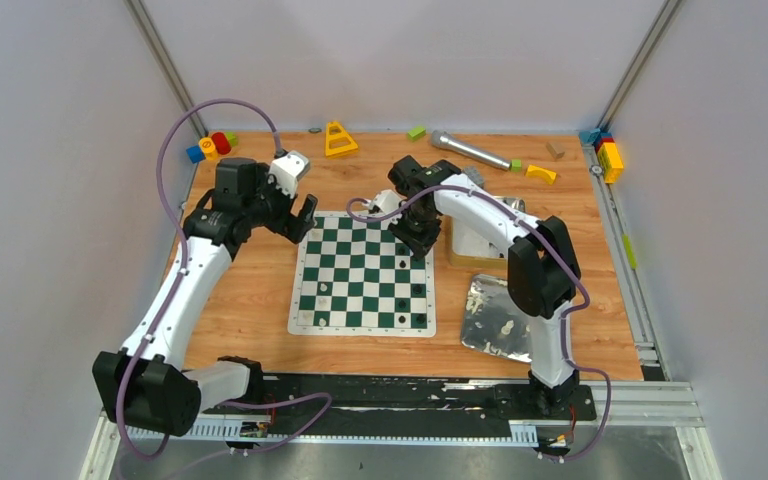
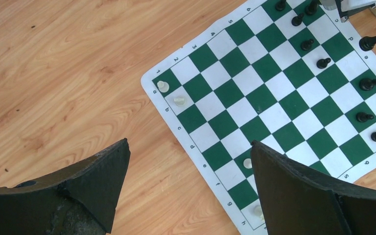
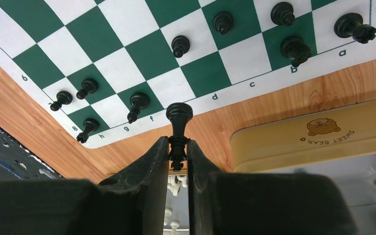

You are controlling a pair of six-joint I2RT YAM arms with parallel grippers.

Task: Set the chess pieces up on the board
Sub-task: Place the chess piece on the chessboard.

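One black piece [image 3: 178, 117] is clamped near its head between the closed fingers of the right gripper [image 3: 177, 147], stem upright in the wrist view, base over the white border of the board [image 1: 363, 272]. In the top view this is near the board's 1 o'clock corner.

Nine more black pieces [image 3: 180, 45] stand on the board, all in the two rows along that same side. Several cream pieces [image 2: 163, 86] sit along the opposite side: two on neighbouring squares at one corner and the others further down in the two outer rows, the last faint beside a finger.

The board lies flat in the middle of the wooden table [image 1: 250, 300]. The left gripper [image 2: 190, 143] hangs over the board's 11 o'clock corner, its two fingers spread wide with nothing between them.

At 3 o'clock from the board, just beside it, stands one yellow tin [image 3: 318, 137] printed with a bear. At 4 o'clock lies one silver tin lid [image 1: 485, 310] holding a few cream pieces, too small to count. Toy blocks [image 1: 340, 140] are scattered along the far edge, from 11 to 2 o'clock.
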